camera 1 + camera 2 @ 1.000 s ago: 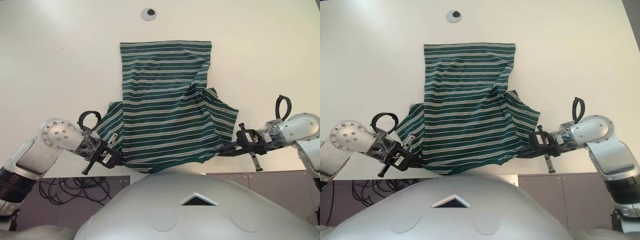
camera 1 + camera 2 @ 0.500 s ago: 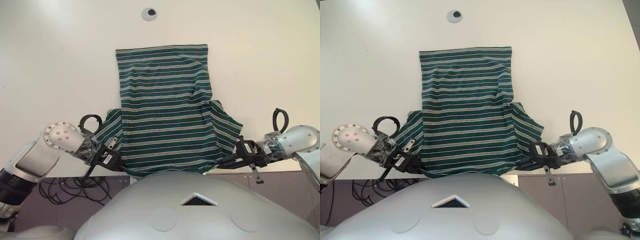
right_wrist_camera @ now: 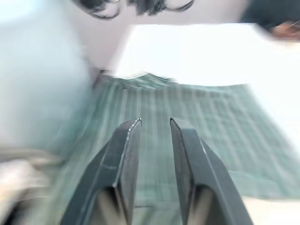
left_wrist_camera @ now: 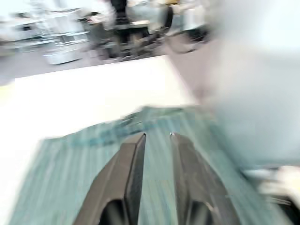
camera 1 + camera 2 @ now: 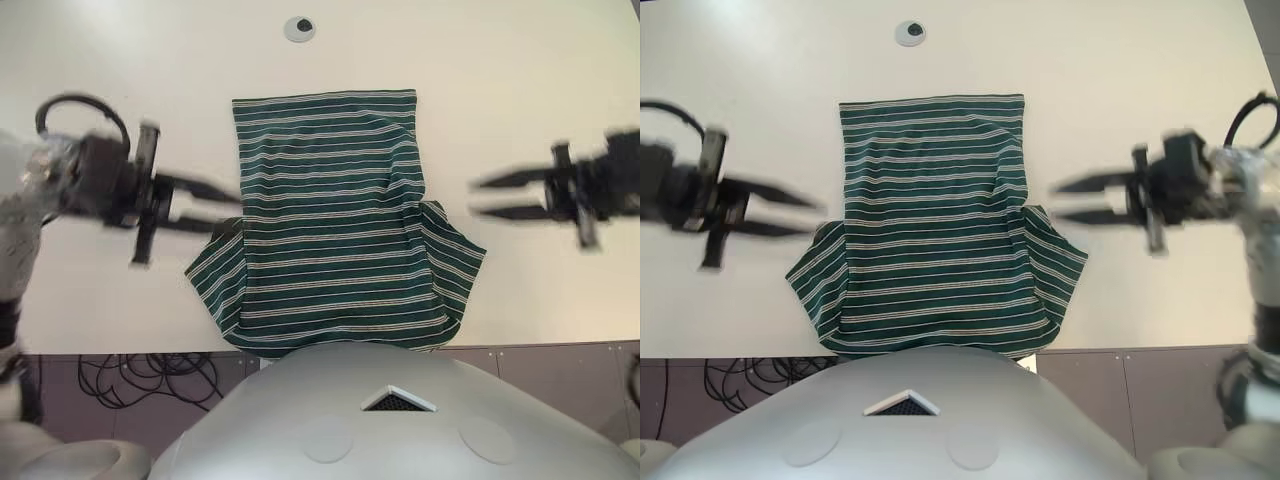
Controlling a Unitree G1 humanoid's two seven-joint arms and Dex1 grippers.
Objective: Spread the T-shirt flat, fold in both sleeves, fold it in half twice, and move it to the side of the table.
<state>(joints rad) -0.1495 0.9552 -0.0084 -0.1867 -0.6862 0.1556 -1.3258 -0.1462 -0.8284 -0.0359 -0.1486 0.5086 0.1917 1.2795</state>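
T-shirt, dark green with pale stripes, lies spread on the white table, centred in the head view. Its collar end is nearest, right at the table's near edge, at 6 o'clock. Cables hang below that edge toward 7 o'clock.

Left sleeve fans out toward 8 o'clock and right sleeve toward 4 o'clock. Both lie unfolded on the table. The cloth has a few wrinkles where the right sleeve meets the body.

Left gripper is at the shirt's 9 o'clock. Its arm comes in from the left edge roughly level, fingers aimed toward 3 o'clock. The tips are just at the shirt's left side above the sleeve; cannot tell if they touch. The fingers are apart with nothing between them. The left wrist view shows the same gap, with striped cloth beyond the tips. A black cable loop sits on that wrist.

Right gripper mirrors it at 3 o'clock. Its arm is level and its fingers point toward 9 o'clock. The tips are apart from the shirt's right side. The fingers are spread and empty, as the right wrist view also shows.

Straight hem is the far end, at 12 o'clock. Beyond it lies a small round disc, apart from the cloth.
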